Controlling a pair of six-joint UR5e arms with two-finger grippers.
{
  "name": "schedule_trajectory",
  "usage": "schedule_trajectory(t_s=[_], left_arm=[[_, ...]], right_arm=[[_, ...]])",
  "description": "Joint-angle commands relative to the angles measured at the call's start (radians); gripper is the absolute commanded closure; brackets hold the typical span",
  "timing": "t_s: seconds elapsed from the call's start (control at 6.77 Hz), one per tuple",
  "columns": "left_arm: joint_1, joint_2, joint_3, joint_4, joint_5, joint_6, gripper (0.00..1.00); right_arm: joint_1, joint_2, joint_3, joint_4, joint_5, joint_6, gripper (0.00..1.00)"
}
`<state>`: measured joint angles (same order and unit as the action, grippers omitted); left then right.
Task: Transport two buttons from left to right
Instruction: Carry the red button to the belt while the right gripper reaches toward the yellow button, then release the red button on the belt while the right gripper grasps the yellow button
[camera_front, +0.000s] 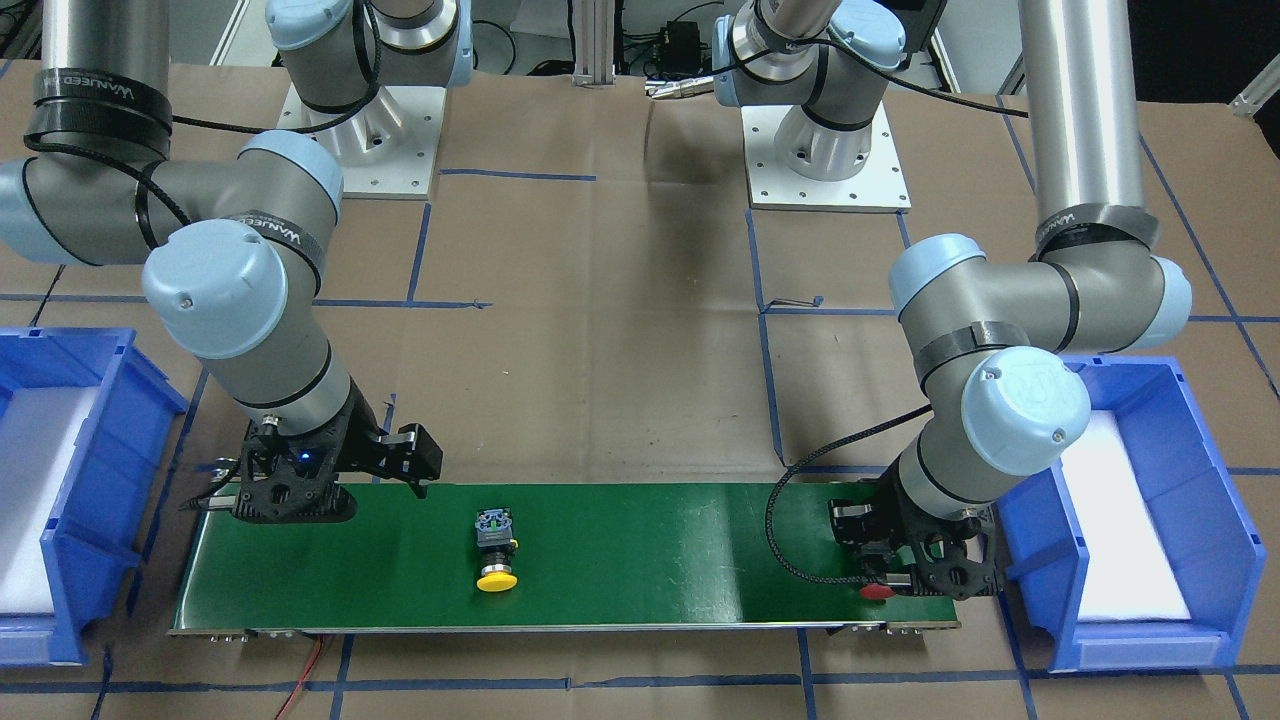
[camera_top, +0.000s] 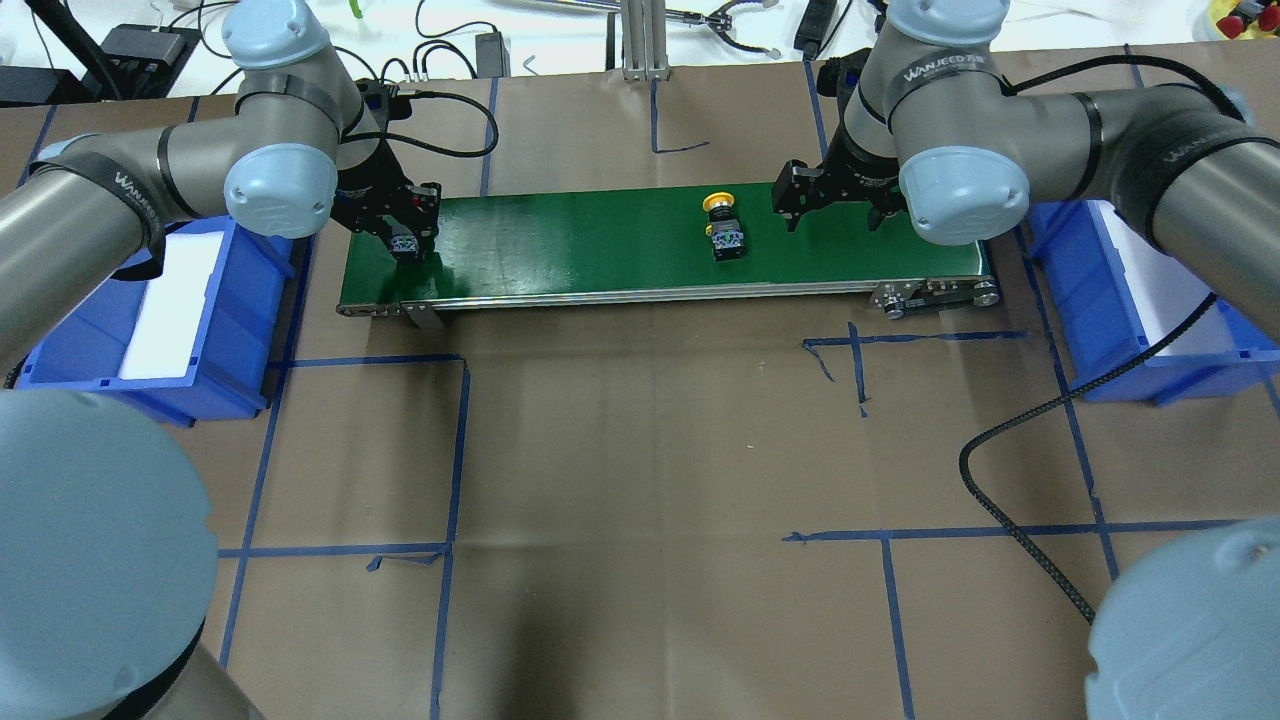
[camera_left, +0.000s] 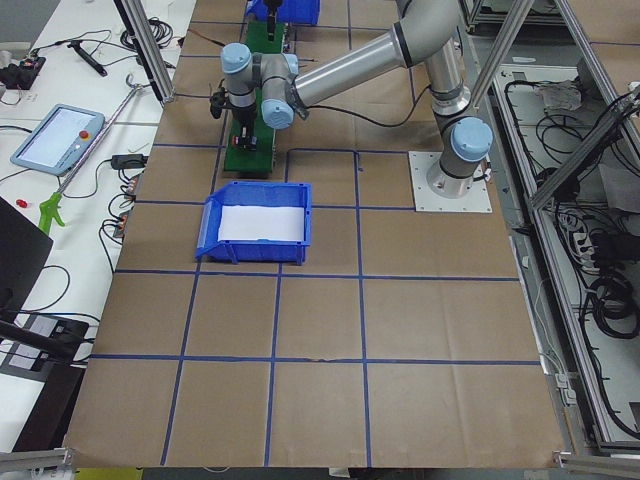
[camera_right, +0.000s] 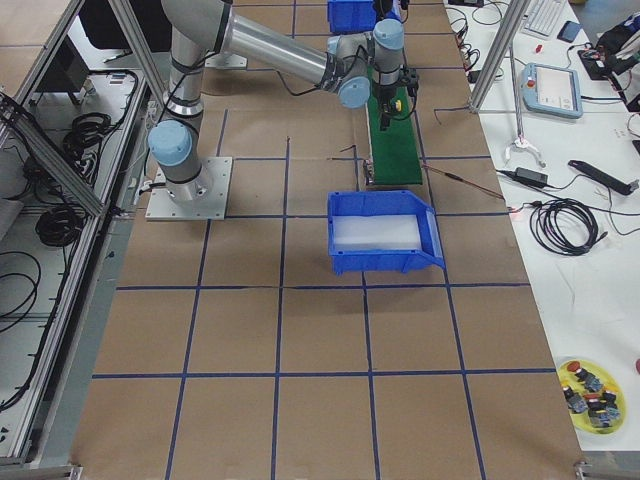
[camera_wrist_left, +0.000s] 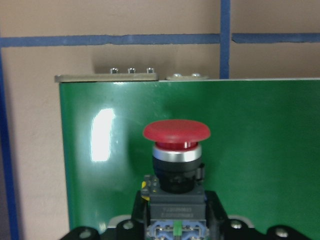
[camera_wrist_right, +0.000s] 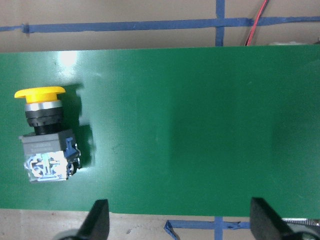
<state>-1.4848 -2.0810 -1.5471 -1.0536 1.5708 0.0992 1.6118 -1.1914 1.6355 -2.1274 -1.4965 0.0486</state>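
Observation:
The red-capped button (camera_wrist_left: 176, 136) is gripped by its grey rear block in my left gripper (camera_top: 406, 240), which is shut on it just above the left end of the green belt (camera_top: 580, 250). Its red cap (camera_front: 877, 592) pokes out below the gripper in the front-facing view. The yellow-capped button (camera_top: 722, 225) lies on its side on the belt, right of centre, cap toward the far edge. My right gripper (camera_top: 830, 205) hovers open over the belt just right of the yellow-capped button (camera_wrist_right: 45, 135), with its fingers (camera_wrist_right: 97, 222) wide apart and nothing between them.
A blue bin (camera_top: 170, 310) with a white liner stands off the belt's left end, and a second blue bin (camera_top: 1150, 290) stands off its right end. Brown paper with blue tape lines covers the table (camera_top: 650, 450). A black cable (camera_top: 1020, 540) trails at the front right.

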Motion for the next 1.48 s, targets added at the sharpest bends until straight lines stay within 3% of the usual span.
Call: schedule_trajectory(t_s=[0.0,0.15,0.74,1.18,1.33], left_arm=[[0.000,-0.005,0.015,0.003,0.003,-0.004,0.54],[0.000,0.001,0.022,0.001,0.002,-0.037,0.01],[0.006,0.057,0.047,-0.046,0.009,-0.050,0.00],[0.009,0.143,0.253,-0.407,0.011,-0.047,0.00],[-0.005,0.201,0.251,-0.452,0.008,-0.047,0.00]], right_arm=[[0.022,0.027,-0.012,-0.006,0.002,0.086,0.00],[0.023,0.033,-0.037,-0.006,-0.004,0.086,0.00],[0.048,0.082,-0.052,-0.006,-0.004,0.100,0.00],[0.048,0.105,-0.057,-0.008,-0.004,0.100,0.00],[0.048,0.110,-0.052,-0.008,-0.004,0.099,0.00]])
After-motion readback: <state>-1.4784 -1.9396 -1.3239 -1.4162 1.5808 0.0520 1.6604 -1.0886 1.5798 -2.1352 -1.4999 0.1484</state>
